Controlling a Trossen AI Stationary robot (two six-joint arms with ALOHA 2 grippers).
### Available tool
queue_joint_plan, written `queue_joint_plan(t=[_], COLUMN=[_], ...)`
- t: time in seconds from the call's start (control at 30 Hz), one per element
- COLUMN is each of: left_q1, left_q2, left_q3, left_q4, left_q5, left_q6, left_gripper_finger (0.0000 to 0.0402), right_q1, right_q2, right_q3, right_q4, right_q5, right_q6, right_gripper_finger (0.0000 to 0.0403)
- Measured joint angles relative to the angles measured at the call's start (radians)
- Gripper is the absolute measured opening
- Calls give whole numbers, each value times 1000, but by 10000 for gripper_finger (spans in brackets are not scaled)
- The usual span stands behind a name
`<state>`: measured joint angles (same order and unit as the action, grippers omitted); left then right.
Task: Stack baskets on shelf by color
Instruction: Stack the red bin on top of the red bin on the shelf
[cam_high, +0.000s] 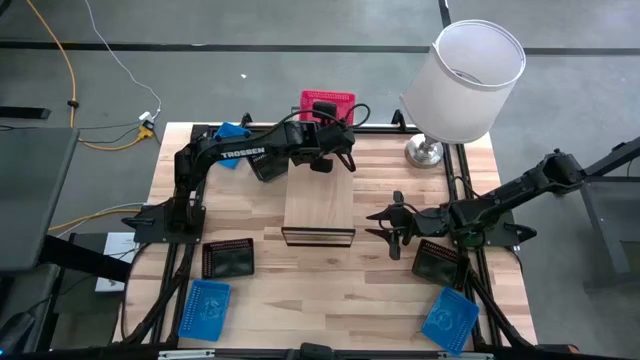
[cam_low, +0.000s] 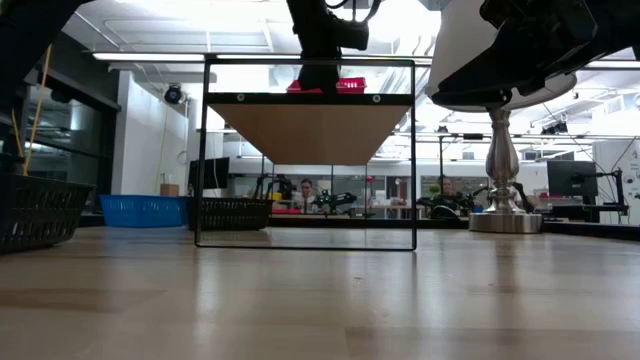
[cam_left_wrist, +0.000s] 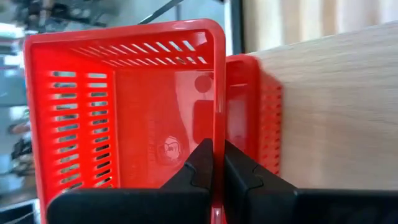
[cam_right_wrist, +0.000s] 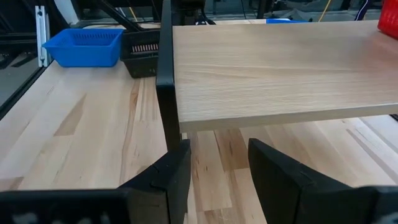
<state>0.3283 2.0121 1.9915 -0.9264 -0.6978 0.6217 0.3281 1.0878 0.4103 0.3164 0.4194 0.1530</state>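
My left gripper (cam_high: 325, 130) is over the far end of the shelf (cam_high: 320, 205), a light-wood plank on a black frame, and is shut on a red basket (cam_high: 327, 103). In the left wrist view a second red basket (cam_left_wrist: 255, 112) lies close beside and partly under the held one, on the plank (cam_left_wrist: 329, 106). The low view shows red (cam_low: 338, 86) on the shelf top under the left gripper (cam_low: 320, 50). My right gripper (cam_high: 392, 228) is open, well above the table, right of the shelf's near end (cam_right_wrist: 280, 68). My left gripper (cam_left_wrist: 217, 152) pinches one side wall of the red basket at its rim (cam_left_wrist: 217, 118), with one finger inside the basket and one outside. The fingers come in at a slant, about halfway between down and level. The basket is upright, its mouth up; whether it rests on the second basket, I cannot tell.
Blue baskets lie at the near left (cam_high: 208, 308), the near right (cam_high: 450, 318) and the far left (cam_high: 232, 132). Black baskets (cam_high: 438, 262) sit near left (cam_high: 228, 258) and under the right arm. A lamp with a white shade (cam_high: 462, 80) stands at the far right corner.
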Motion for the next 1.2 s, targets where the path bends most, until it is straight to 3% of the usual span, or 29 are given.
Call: queue_joint_plan(t=[0.17,0.6,0.83,1.2], left_q1=[-1,-16,-60,-104], left_q2=[0,0,0,-11], left_q3=[0,0,1,1], left_q4=[-13,-57,-56,-48], left_q5=[112,109,56,39], left_q6=[44,0,73,123], left_gripper_finger=[0,15,24,101], right_q1=[0,0,-3,-3], right_q2=[0,0,0,0], right_q3=[0,0,0,0], right_q4=[-1,-6,-6,-3], right_q5=[19,47,62,106], right_q6=[-4,-4,-4,-3], right_gripper_finger=[149,149,149,149])
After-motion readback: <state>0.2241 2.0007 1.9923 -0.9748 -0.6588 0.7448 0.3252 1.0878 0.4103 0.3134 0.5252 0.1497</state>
